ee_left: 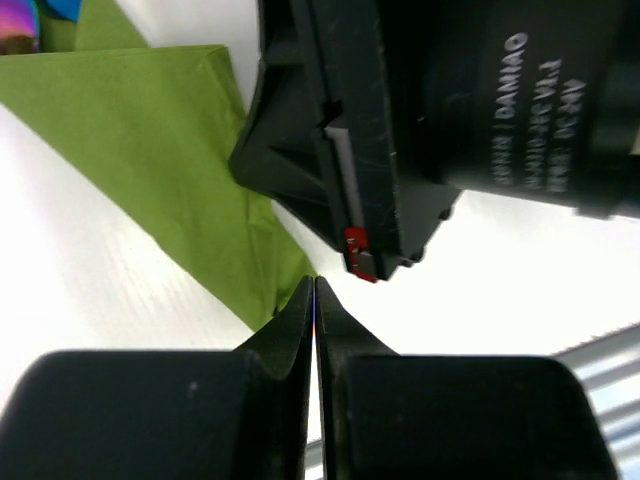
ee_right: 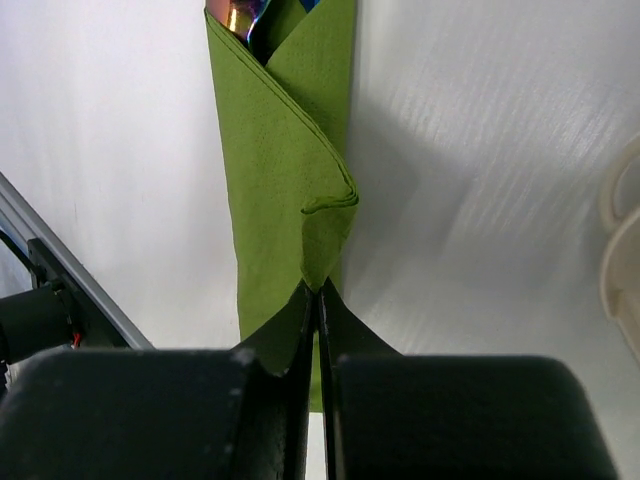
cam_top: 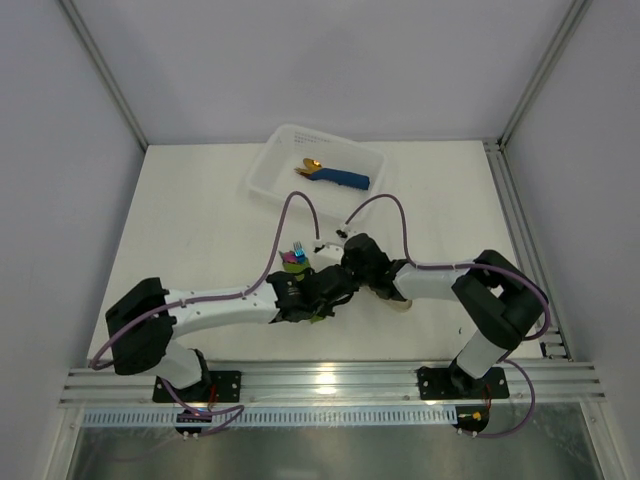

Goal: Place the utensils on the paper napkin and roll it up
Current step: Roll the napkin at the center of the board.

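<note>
Napkin [ee_right: 275, 150] lay on the counter [ee_right: 480, 150], folded long around the utensils [ee_right: 240, 18], its axis running straight away from our right gripper [ee_right: 316, 290], clamped on the near fold. Our left gripper [ee_left: 313, 285] was closed at a corner; we couldn't tell its hold.

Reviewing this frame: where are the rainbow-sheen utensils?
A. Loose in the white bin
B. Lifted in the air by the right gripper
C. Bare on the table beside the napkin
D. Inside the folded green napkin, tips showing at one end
D: the right wrist view shows the utensils peeking out of one end of the folded paper napkin, while the white bin holds only the blue-wrapped gold cutlery.
</note>
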Controlling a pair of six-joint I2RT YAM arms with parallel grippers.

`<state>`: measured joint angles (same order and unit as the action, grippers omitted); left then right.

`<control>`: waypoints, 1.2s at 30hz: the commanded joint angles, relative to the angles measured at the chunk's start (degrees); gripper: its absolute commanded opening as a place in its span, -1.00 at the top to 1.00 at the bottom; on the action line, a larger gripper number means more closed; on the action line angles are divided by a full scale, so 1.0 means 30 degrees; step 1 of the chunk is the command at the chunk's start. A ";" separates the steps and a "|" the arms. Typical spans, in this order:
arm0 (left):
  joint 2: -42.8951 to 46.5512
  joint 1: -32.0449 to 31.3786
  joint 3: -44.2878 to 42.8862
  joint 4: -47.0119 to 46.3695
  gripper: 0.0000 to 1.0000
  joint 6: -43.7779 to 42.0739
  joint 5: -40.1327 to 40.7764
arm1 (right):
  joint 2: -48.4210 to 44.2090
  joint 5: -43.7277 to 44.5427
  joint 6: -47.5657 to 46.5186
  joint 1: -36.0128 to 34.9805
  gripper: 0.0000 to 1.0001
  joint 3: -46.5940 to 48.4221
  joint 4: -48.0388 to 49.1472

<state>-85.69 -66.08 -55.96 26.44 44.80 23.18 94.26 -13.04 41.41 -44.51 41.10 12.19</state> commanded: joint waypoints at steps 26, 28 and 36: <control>-0.1291 -0.2464 0.1192 -0.1605 1.00 0.0330 0.4664 | -0.0277 0.0332 0.0260 -0.0016 0.92 -0.0341 0.1241; -0.1087 -0.2522 0.1544 -0.1838 1.00 0.0770 0.4959 | -0.0306 0.0391 0.0231 -0.0016 0.93 -0.0341 0.1183; -0.1553 -0.2786 0.2044 -0.2045 1.00 0.1327 0.5545 | -0.0189 0.0332 0.0318 -0.0016 0.93 -0.0341 0.1270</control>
<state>-89.97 -73.69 -49.98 23.20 46.74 35.77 94.26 -13.04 42.26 -44.25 40.25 13.28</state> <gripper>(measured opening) 0.002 0.040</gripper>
